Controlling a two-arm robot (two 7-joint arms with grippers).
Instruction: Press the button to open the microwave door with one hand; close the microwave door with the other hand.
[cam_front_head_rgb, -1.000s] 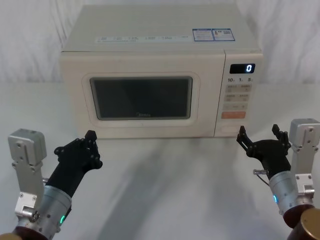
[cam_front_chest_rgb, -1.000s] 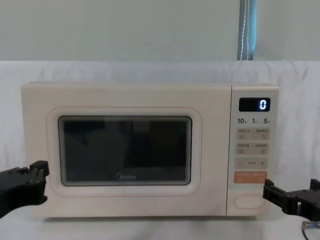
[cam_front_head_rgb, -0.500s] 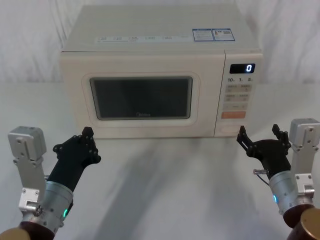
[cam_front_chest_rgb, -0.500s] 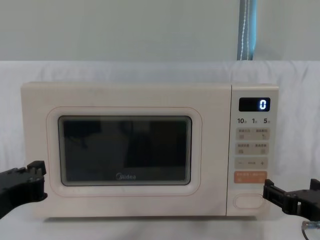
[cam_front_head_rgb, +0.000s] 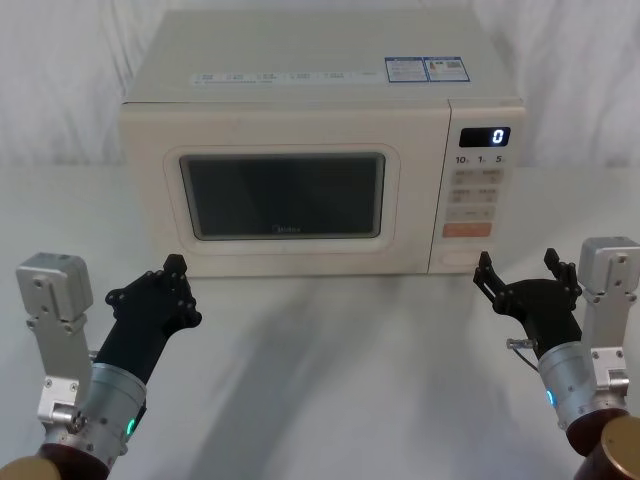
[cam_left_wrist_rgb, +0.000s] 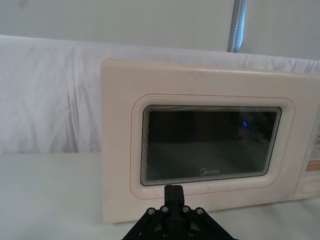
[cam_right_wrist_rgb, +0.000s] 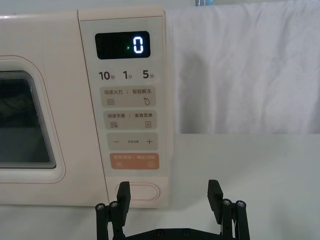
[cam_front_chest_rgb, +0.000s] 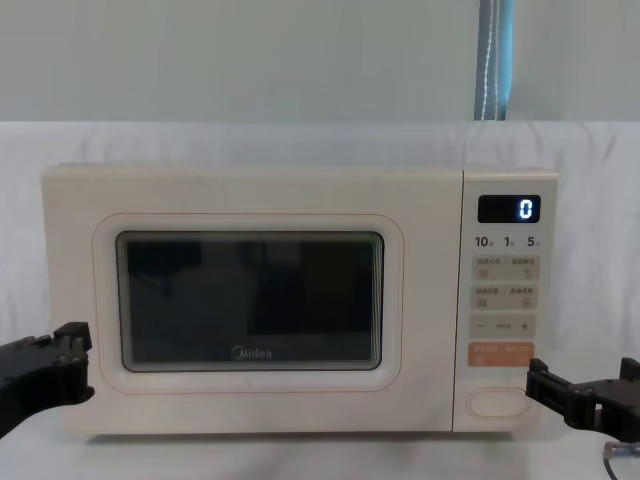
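Your left gripper hovers low over the table, just short of the bottom left corner of the microwave, and its jaws are closed, pinched to one narrow tip that touches nothing. In the left wrist view that tip sits in front of the lower edge of the door, under the dark window. The door itself is shut, flush with the front of the oven, with the logo showing beneath the glass. Further right is the control panel, its display reading zero, the orange button below the small keys, and at the very bottom the large cream button you need. Your right gripper waits in front of that lower right corner with its jaws spread wide and empty; in the right wrist view one finger stands just before the button while the other is out past the side of the oven. I judge you are at the opening step, with nothing pressed yet. The next move calls for bringing the right arm forward so a fingertip lands square on the cream button and not on the orange one above it. Closing the jaws first would likely give you a firmer point to push with. Keep your left arm clear of the door's swing, ready to push it closed afterwards.
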